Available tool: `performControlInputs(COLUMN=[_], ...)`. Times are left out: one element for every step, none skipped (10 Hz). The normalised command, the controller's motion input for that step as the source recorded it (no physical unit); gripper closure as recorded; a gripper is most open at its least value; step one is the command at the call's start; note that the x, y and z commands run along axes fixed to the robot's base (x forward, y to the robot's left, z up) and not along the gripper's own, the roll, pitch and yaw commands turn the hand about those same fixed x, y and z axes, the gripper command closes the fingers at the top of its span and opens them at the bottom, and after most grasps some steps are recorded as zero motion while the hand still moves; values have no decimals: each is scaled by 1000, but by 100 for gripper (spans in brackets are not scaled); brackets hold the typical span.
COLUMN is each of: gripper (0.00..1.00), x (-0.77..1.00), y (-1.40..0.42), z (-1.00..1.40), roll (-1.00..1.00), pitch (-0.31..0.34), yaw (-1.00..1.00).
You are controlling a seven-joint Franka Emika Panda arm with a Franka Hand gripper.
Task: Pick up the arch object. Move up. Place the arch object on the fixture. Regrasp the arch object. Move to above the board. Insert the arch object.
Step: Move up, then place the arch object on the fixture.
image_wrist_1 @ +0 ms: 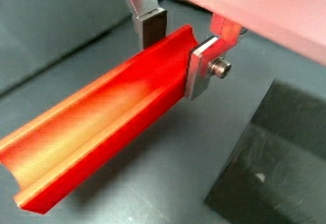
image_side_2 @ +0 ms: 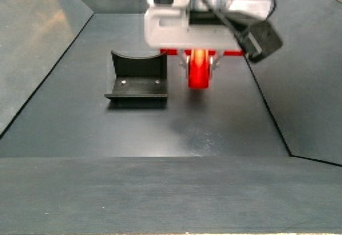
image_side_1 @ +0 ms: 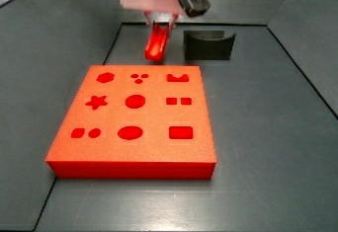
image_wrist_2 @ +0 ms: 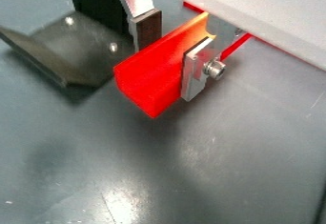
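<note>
The arch object [image_wrist_1: 102, 113] is a long bright red grooved bar, lying low over the dark floor. My gripper [image_wrist_1: 176, 64] straddles one end of it, and both silver fingers press its sides, so it is shut on the bar. This grasp also shows in a wrist view, where the gripper [image_wrist_2: 170, 64] holds the bar [image_wrist_2: 152, 80]. In a side view the gripper [image_side_1: 161, 19] and the bar [image_side_1: 154, 43] are behind the board [image_side_1: 132, 108], left of the fixture [image_side_1: 209, 45]. In a side view the bar [image_side_2: 198, 71] hangs under the gripper [image_side_2: 198, 51], right of the fixture [image_side_2: 138, 79].
The dark fixture also shows close beside the bar in a wrist view [image_wrist_2: 57, 51]. The orange-red board has several shaped cut-outs in its top. Sloped grey walls [image_side_2: 54, 39] enclose the floor on all sides.
</note>
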Motion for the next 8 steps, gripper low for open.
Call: performControlInputs(gripper=[100, 100, 100, 100, 100, 100, 100, 100], x=[-20, 0, 0, -11, -14, -19, -20, -20], y=[5, 0, -1, -2, -2, 0, 1, 4], z=[253, 1000, 1000, 1000, 1000, 1000, 1000, 983], roll=[1, 0, 0, 0, 1, 5, 7, 9], pitch=[39, 0, 2, 16, 19, 19, 21, 26], yaw=[9, 0, -2, -3, -3, -6, -6, -8])
